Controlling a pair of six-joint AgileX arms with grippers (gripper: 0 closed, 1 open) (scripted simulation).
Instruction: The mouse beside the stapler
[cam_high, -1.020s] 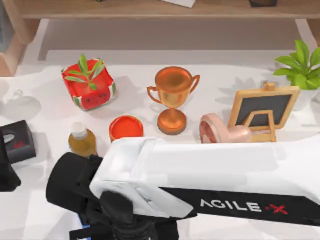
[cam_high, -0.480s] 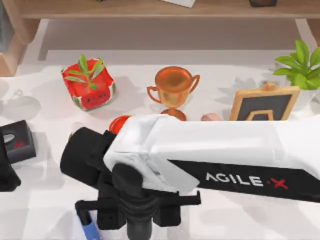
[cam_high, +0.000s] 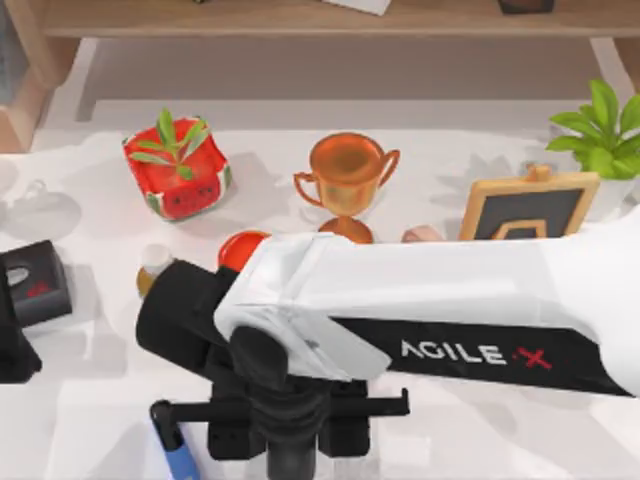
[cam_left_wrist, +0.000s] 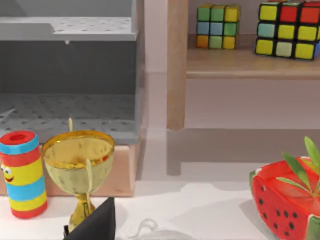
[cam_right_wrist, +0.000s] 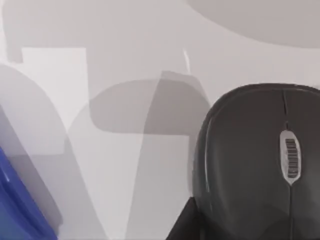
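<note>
Right wrist view is showing the black mouse (cam_right_wrist: 260, 160) cut off at the edge; end effector grip state cannot be told.

Colours & patterns on table
Mouse (cam_right_wrist: 260, 160) seen dark grey; stapler (cam_high: 178, 455) blue; trophy (cam_high: 345, 180) copper; planter (cam_high: 178, 170) red w/ black seeds.

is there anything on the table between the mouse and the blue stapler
Nothing visible does. In the right wrist view, the dark grey mouse with a scroll wheel and the blue stapler are apart, with only bare white table and shadows between them. The right gripper hangs over that spot.
</note>
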